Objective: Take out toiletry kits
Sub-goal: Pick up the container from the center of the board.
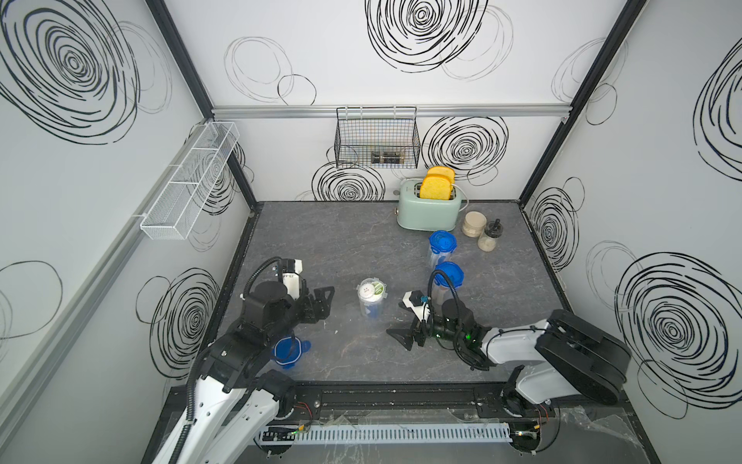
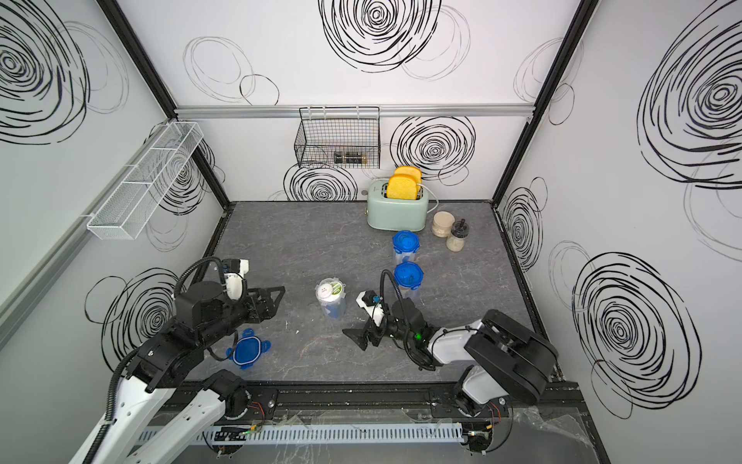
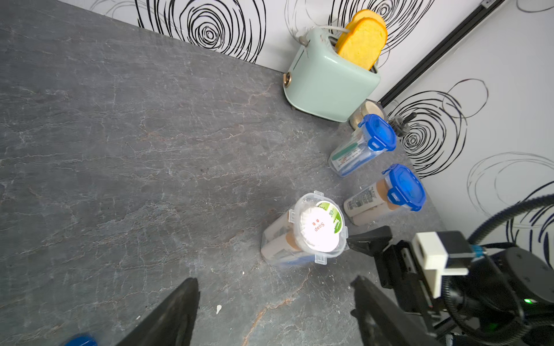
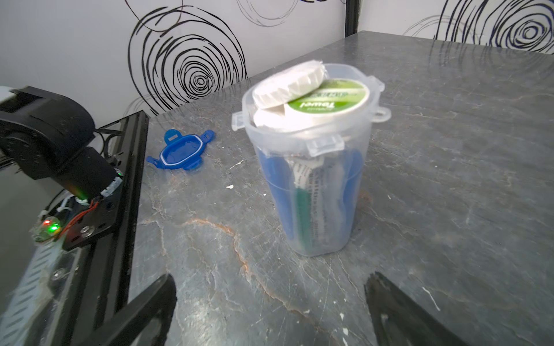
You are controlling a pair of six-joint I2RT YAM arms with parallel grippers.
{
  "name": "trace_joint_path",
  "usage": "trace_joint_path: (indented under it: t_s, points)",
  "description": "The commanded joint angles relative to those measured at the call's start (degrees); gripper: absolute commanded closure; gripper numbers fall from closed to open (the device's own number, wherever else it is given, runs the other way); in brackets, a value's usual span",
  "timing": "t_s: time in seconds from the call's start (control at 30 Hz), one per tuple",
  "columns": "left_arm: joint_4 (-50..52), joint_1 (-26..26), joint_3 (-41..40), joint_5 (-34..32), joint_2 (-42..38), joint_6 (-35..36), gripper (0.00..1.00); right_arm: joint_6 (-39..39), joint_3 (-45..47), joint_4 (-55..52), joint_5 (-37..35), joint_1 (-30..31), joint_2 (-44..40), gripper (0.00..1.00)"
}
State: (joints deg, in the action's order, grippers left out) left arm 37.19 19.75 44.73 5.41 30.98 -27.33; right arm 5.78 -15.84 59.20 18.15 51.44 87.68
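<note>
Toiletry kit [image 3: 317, 227] fills an open clear container [image 1: 369, 312] that stands upright on the desk [image 1: 321, 241], at the middle of the frame in both top views; its long axis is vertical. Right hand [image 1: 402, 321], spread wide, waits just right of it and is nearer. Left hand [image 1: 323, 302], also spread, stays farther to the left. Two round tins [image 4: 328, 100] lie on top, at the mouth.

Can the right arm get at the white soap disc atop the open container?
Probably yes. The right gripper is open, facing the container with nothing between them; the lid lies aside, and the soap disc pokes above the rim, resting on a green tin.
</note>
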Motion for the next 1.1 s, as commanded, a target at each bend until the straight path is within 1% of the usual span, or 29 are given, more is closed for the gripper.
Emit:
trace_joint_path:
  t_s: [0.0,0.2,0.37,0.5,0.57,0.73,0.9,1.07]
  points:
    - [-5.2,-2.4,-0.9,4.9,-2.1,2.4,0.14,-2.8,-2.7,13.6,-3.3,1.5,7.2,0.00]
    - [-5.9,-5.6,-1.7,6.4,-3.3,2.4,0.13,-3.0,-7.2,26.1,-6.1,1.6,20.4,0.00]
    - [-6.0,-6.4,-1.8,6.5,-3.7,2.4,0.13,-5.1,-11.0,31.3,-5.7,1.9,27.6,0.00]
    - [-6.1,-6.4,-2.0,6.6,-4.1,2.3,0.12,-5.8,-12.7,36.1,-6.9,1.9,32.4,0.00]
    - [-6.3,-6.4,-2.0,6.6,-4.1,2.3,0.12,-5.9,-13.9,37.5,-6.5,1.9,34.3,0.00]
    - [-6.2,-6.4,-2.1,6.6,-4.1,2.3,0.12,-6.5,-16.8,41.5,-4.2,2.0,38.4,0.05]
    - [-6.2,-6.3,-2.1,6.4,-4.2,2.2,0.12,-5.5,-19.0,42.8,-3.4,1.9,40.5,0.14]
    - [-6.3,-6.4,-2.2,6.4,-4.1,2.2,0.12,-5.0,-20.5,43.5,-3.0,2.0,41.2,0.15]
